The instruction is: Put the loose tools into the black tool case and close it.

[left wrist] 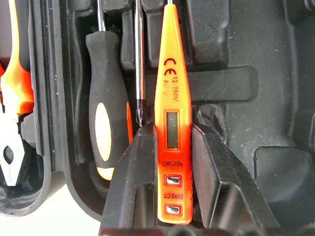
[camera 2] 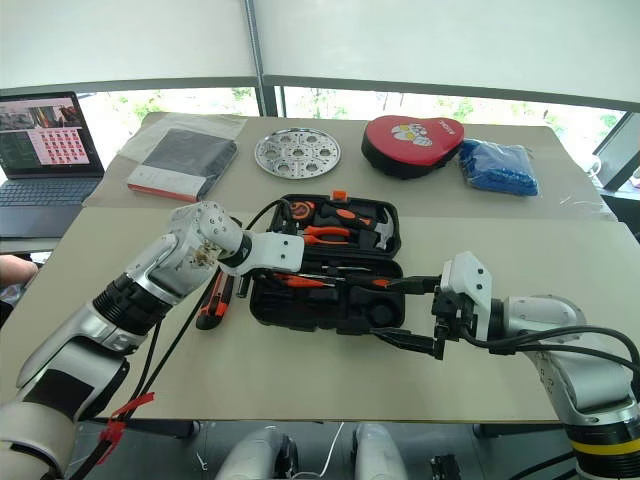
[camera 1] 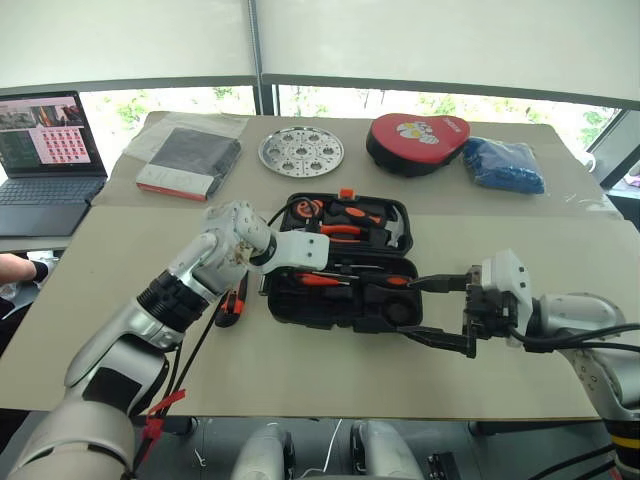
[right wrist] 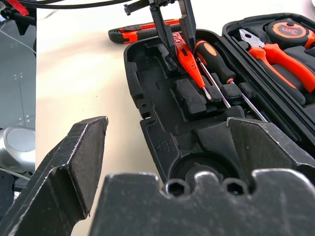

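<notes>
– While the left tool [left wrist: 167, 196] pinches the tester screwdriver [left wrist: 170, 113] over the open tool case [camera 1: 300, 300], could it jam?
– Likely, if released crooked. The right tool [camera 1: 440, 312] gapes empty; the utility knife [camera 1: 232, 305] waits on the table [camera 1: 120, 290].

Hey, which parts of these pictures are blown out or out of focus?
Left eye view: windows behind the table washed out white. Left wrist view: tester screwdriver sharp, printing legible. Right wrist view: right gripper's near fingers soft; utility knife beyond sits against glaring table.

tester screwdriver [left wrist: 171, 98] "CE 12-250V", "DIRECT", perhaps "INDUCTANCE", tape measure [right wrist: 290, 31] "3m"
</notes>
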`<state>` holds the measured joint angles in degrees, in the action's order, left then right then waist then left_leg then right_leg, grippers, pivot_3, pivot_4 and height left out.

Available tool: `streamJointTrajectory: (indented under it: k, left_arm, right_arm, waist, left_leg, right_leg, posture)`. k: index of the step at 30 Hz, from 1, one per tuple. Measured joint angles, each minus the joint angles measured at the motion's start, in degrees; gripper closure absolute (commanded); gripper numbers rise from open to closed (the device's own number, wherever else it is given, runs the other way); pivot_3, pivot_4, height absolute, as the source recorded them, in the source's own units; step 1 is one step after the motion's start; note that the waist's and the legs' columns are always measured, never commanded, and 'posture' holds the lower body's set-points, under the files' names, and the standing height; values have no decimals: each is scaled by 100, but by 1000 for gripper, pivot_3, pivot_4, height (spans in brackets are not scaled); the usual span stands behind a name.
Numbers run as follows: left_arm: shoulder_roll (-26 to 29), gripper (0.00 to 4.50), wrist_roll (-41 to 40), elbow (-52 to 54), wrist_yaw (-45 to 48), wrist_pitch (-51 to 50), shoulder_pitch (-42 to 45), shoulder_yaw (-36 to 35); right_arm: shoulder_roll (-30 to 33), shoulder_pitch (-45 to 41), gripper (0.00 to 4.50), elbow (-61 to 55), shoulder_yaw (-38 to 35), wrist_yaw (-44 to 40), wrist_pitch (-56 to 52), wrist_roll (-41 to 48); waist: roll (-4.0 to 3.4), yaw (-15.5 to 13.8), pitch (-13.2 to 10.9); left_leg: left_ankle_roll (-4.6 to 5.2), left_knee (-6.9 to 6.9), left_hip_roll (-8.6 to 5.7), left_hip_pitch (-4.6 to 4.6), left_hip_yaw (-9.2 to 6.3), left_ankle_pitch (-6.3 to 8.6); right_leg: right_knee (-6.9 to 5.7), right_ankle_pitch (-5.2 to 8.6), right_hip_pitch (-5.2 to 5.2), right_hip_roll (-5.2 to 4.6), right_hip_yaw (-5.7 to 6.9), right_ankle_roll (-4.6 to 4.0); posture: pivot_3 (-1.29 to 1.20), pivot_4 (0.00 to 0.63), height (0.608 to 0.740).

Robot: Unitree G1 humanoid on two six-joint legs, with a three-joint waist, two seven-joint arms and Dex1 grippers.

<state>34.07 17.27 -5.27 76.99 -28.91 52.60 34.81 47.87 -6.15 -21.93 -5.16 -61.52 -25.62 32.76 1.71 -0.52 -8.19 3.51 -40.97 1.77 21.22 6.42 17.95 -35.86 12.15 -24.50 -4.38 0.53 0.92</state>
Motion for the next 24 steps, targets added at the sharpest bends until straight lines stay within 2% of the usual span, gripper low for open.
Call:
streamJointTrajectory:
  k: [7,9,10,13,18,21,24]
  left_arm:
    - [-51,3608,51,5,12,-39,-5,-6]
    - [-77,2940,50,36,13,-128,-32,-35]
    - [-99,2756,33,53,7,-153,-66,-98]
    - [-221,1646,-301,87,47,-163,-191,-329]
    - [-439,1646,-1139,256,218,-241,-280,-769]
    - [-432,1646,-1549,255,140,-167,-304,-1265]
    - [-399,2385,-1893,232,63,307,-486,-1666]
  right_arm:
    - [0,-48,0,0,13,40,-27,0]
    - [0,-48,0,0,17,44,-37,0]
    - [0,-51,0,0,21,50,-45,0]
    - [-1,-80,0,1,28,62,-80,0]
    - [-33,-165,0,8,36,44,-102,3]
    - [-89,-168,0,71,36,34,-102,4]
    - [-150,-165,0,125,37,31,-101,4]
  waist:
    - [0,-9,0]
    - [0,-10,0]
    - [0,-9,0]
    - [0,-12,0]
    - [1,-21,-1]
    - [0,-18,-1]
    - [0,-4,0]
  left_leg:
    - [1,0,-1,0,0,0]
    - [1,0,-1,0,0,1]
    - [2,0,-2,0,0,1]
    - [4,0,-1,3,0,2]
    - [6,-4,-2,15,-2,4]
    - [6,-3,-2,13,-3,3]
    - [5,-1,-1,10,-2,3]
  right_leg:
    - [0,0,0,-1,0,0]
    - [1,0,1,-1,0,1]
    - [0,1,0,-1,0,1]
    - [1,3,-1,-3,1,5]
    - [7,3,-6,-5,5,5]
    - [6,3,-6,-4,5,5]
    - [5,3,-6,-4,3,5]
  posture:
    - [0,150,740]
    - [0,150,740]
    - [0,150,740]
    - [0,150,740]
    - [0,150,740]
    - [0,150,740]
    - [0,150,740]
